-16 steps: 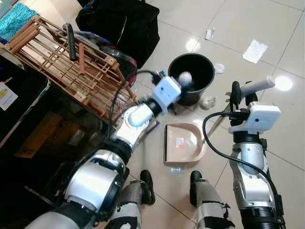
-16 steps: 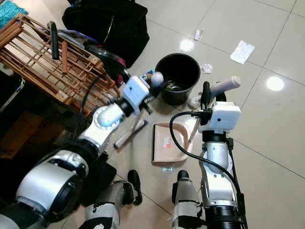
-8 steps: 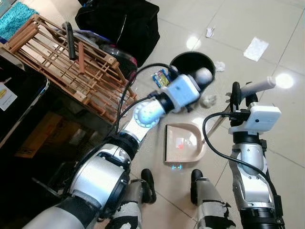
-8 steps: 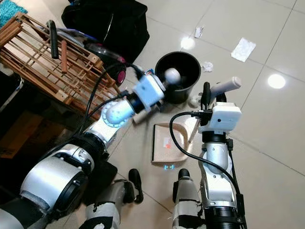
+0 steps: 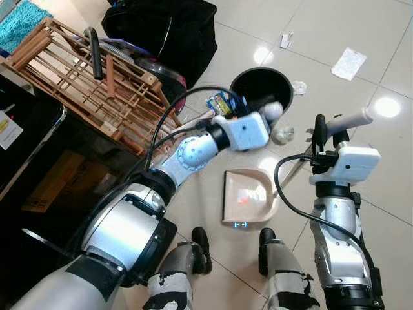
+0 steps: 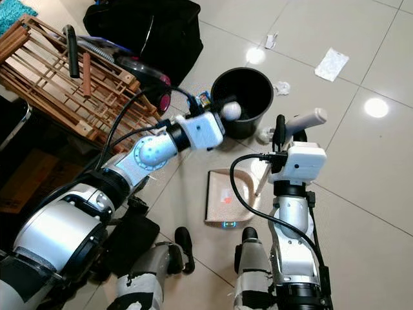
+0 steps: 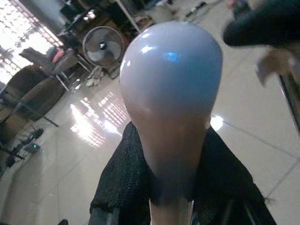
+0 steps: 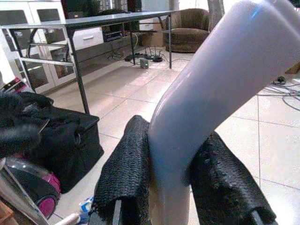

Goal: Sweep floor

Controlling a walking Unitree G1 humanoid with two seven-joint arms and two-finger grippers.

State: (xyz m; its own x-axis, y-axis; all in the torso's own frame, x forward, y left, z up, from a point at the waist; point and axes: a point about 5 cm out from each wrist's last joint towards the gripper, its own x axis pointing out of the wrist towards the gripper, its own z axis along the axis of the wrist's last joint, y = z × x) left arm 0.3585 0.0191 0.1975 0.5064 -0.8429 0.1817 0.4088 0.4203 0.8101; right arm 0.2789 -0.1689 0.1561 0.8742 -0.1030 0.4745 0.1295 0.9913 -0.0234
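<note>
White paper scraps [image 5: 349, 62] are lying unswept on the floor while the left gripper [image 5: 261, 111] is squeezing a broom handle [image 5: 273, 108] above the bin [image 5: 244, 81], and the right gripper [image 5: 326, 126] is squeezing the dustpan handle [image 5: 349, 119].

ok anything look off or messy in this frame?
Yes: litter on the tiles. A flat paper sheet and a small scrap lie beyond the black bin, with crumpled wads beside it. The dustpan looks nearly empty. Each pincer, left and right, grips a handle.
</note>
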